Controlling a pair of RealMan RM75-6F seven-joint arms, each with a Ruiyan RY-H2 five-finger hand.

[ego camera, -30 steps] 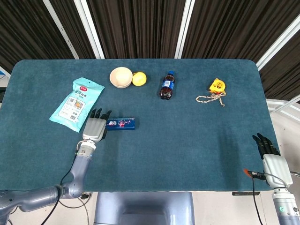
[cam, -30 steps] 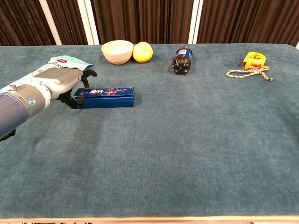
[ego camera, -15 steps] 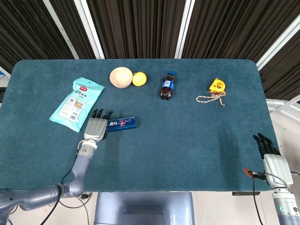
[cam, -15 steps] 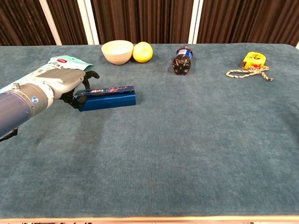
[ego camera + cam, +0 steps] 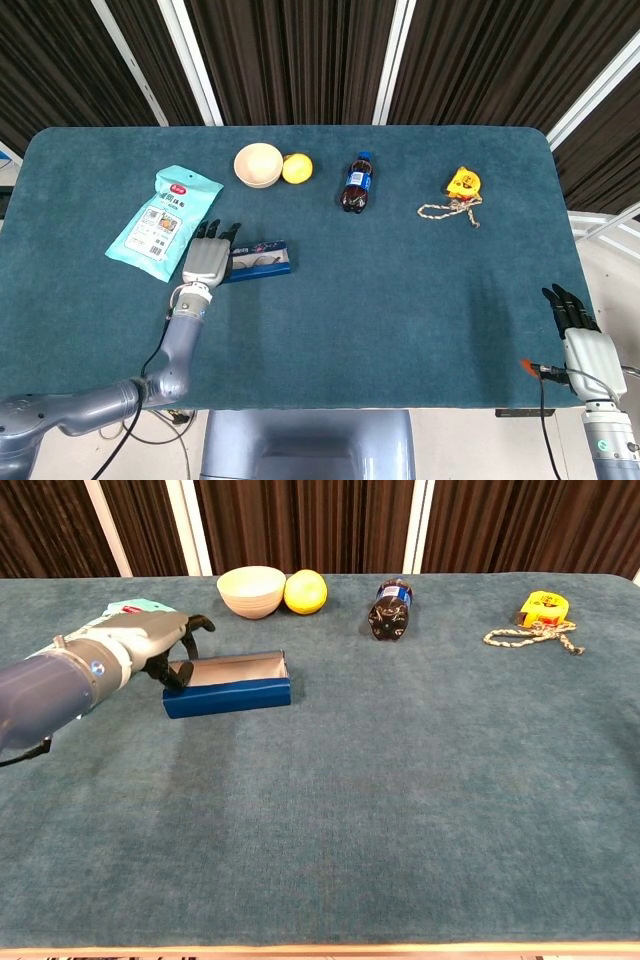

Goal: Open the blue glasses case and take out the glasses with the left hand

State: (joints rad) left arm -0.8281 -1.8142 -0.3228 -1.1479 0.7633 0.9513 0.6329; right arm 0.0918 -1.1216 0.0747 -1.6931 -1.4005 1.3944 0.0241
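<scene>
Left of centre on the teal table (image 5: 400, 300), the blue glasses case (image 5: 228, 685) lies lengthwise with its lid raised at the far side; in the head view a dark shape shows inside the case (image 5: 258, 259), though the glasses themselves cannot be made out clearly. At the case's left end the left hand (image 5: 150, 645) rests with its dark fingers (image 5: 178, 670) curled down over the end of the case and touching it; whether they actually grasp the lid or merely press on it cannot be told. The same hand (image 5: 208, 258) appears in the head view just left of the case. At the lower right edge of the head view the right hand (image 5: 583, 345) sits off the table's corner, fingers straight and held close together, holding nothing. Toward the upper left lies a light-blue snack bag (image 5: 164, 221). Along the far side stand an empty cream bowl (image 5: 259, 165) with a yellow fruit (image 5: 297, 168) just beside it, a dark soda bottle (image 5: 356, 183) lying down, and a yellow tape measure (image 5: 462, 181) touching a coil of cord (image 5: 448, 209).
</scene>
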